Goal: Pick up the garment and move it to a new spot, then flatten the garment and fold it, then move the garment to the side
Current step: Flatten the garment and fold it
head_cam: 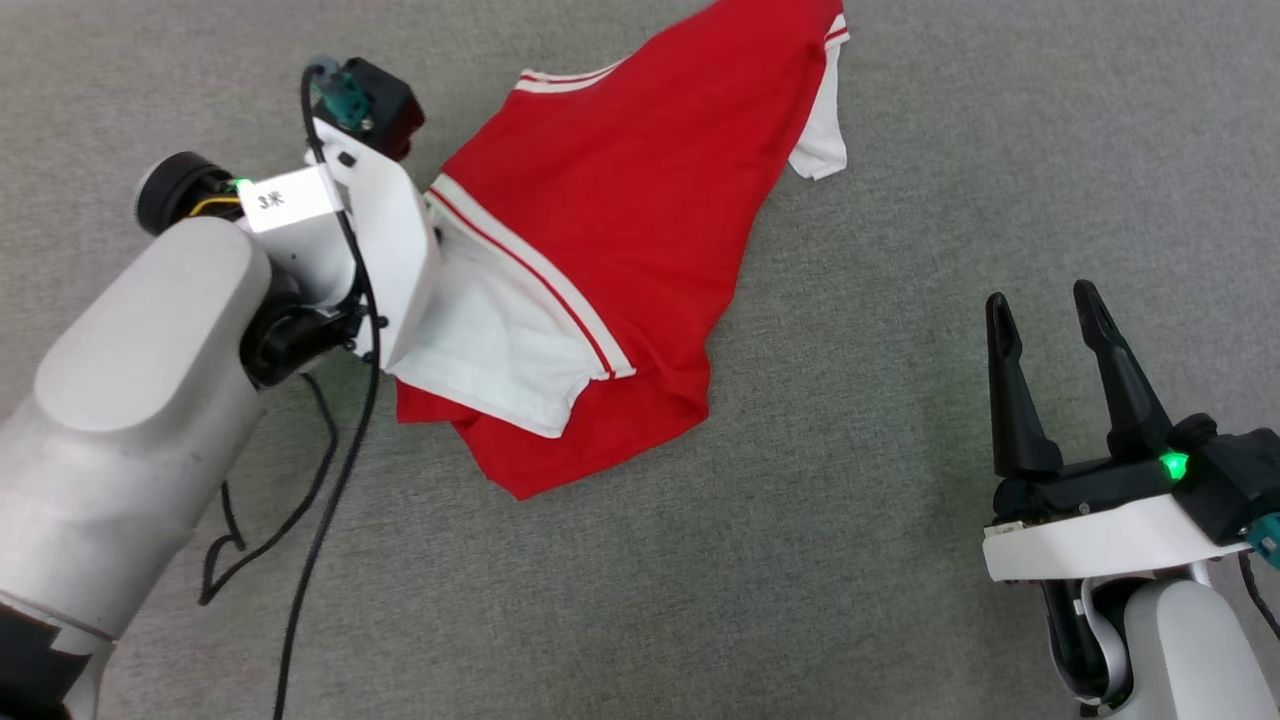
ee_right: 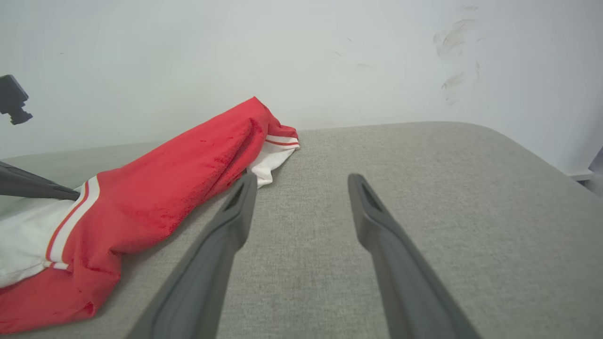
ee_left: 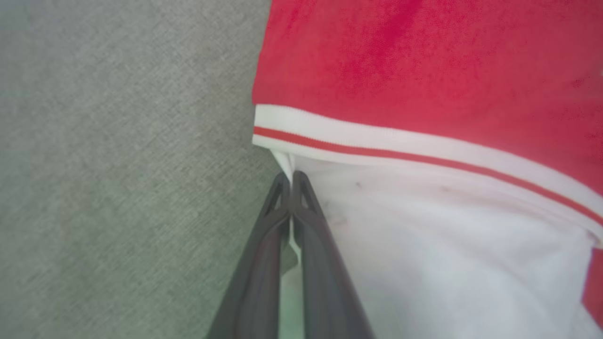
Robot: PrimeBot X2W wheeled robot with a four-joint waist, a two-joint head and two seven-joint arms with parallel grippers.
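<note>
The garment lies crumpled on the grey cloth surface, red side up, with striped trim and a white sleeve at its near left. My left wrist sits over that sleeve's left edge and covers the fingers. In the left wrist view my left gripper is shut on a pinch of the white sleeve just below the striped trim. My right gripper stands open and empty at the lower right, well apart from the garment, and it also appears in its own wrist view.
The grey cloth surface spreads wide around the garment. A black cable hangs from my left arm over the near left. A white wall rises behind the surface's rounded far edge.
</note>
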